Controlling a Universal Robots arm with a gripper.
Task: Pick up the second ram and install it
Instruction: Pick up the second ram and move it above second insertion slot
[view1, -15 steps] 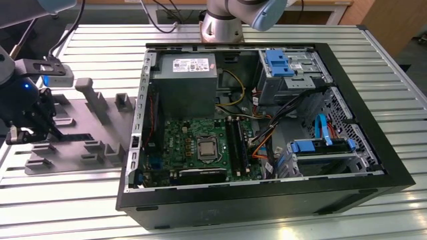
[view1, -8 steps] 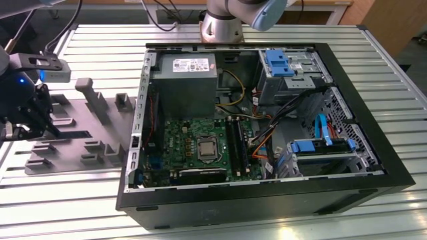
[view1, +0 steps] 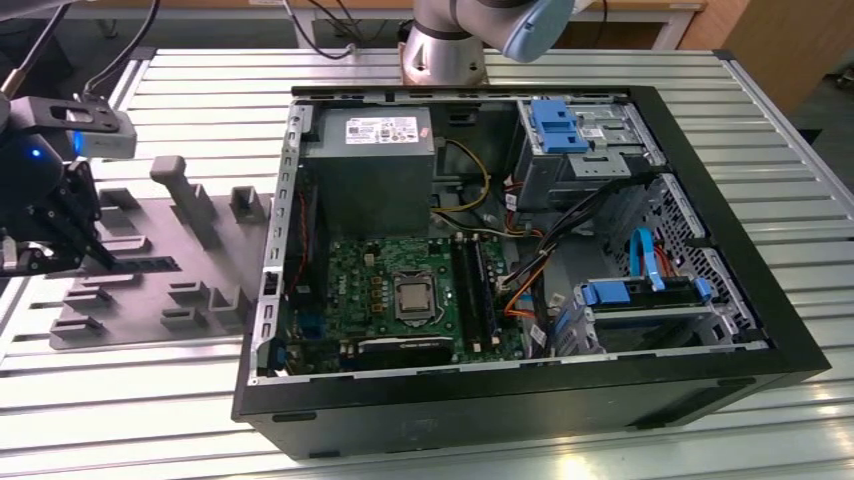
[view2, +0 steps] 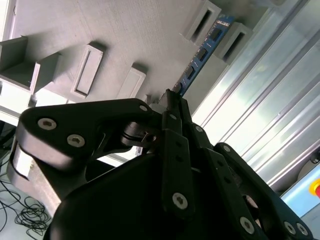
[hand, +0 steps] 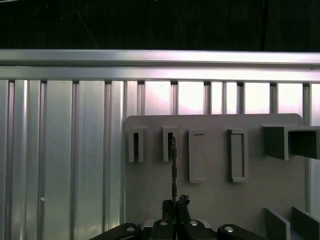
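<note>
The black robot gripper (view2: 172, 96) is pinched shut on one end of the long thin blue-green ram stick (view2: 201, 56).
It is held on edge above the grey plastic tray (view2: 125, 30). Held by just one end, it could tip, slip or catch on the slot.

Slatted metal table (view1: 200, 100) — glare-streaked
</note>
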